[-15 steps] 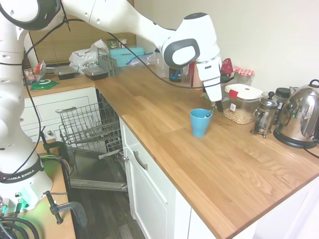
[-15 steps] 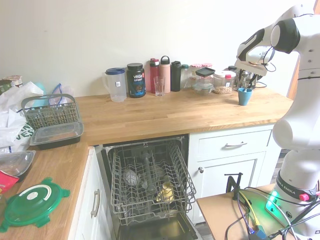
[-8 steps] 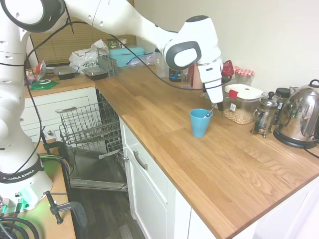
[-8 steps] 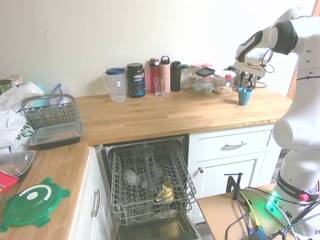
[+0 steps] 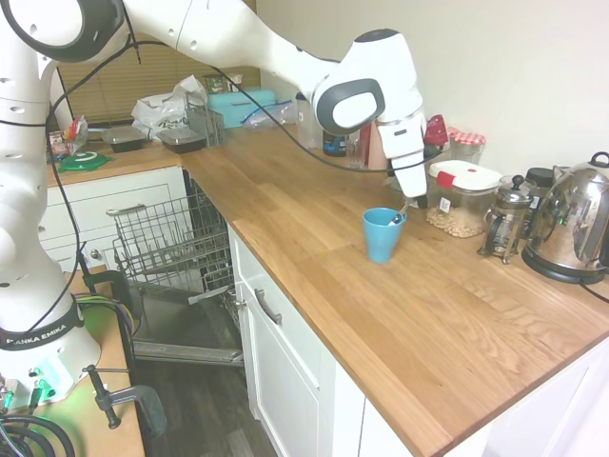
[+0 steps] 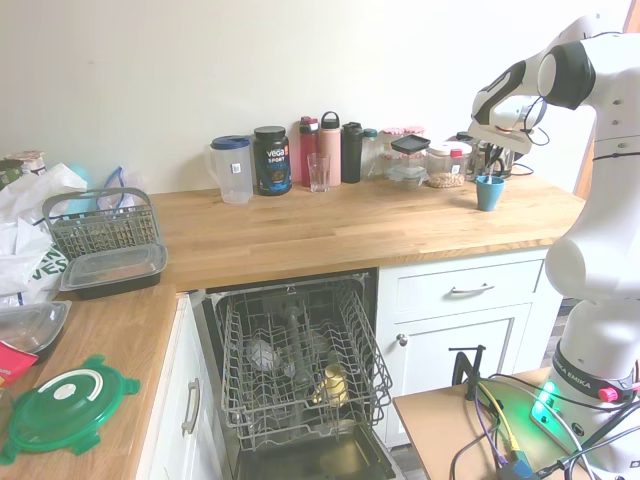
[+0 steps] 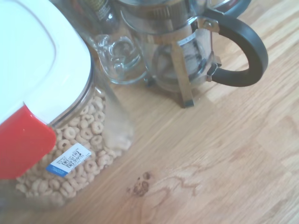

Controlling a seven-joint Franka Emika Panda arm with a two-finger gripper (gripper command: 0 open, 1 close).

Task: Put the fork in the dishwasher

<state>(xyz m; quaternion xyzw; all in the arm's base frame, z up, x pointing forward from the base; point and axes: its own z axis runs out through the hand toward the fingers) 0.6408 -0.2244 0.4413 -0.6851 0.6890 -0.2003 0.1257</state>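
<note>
At the lower left of the first exterior view the dishwasher (image 5: 176, 262) stands open, its door dropped and its grey wire rack (image 5: 166, 238) pulled out under the wooden desk (image 5: 400, 314). Mid-frame on that desk stands a blue mug (image 5: 383, 234). The fork (image 5: 401, 213) rises from its rim, handle up. The claw (image 5: 411, 202) hangs just above; it seems closed on the handle, though the view is too small to be sure. Behind stand a cereal jar (image 5: 460, 198), a French press (image 5: 505, 219) and a kettle (image 5: 573, 225), against a plain pale wall.

silvery fork (image 5: 399, 215) stands in a blue mug; dishwasher (image 6: 300, 375) open, rack pulled out
</note>
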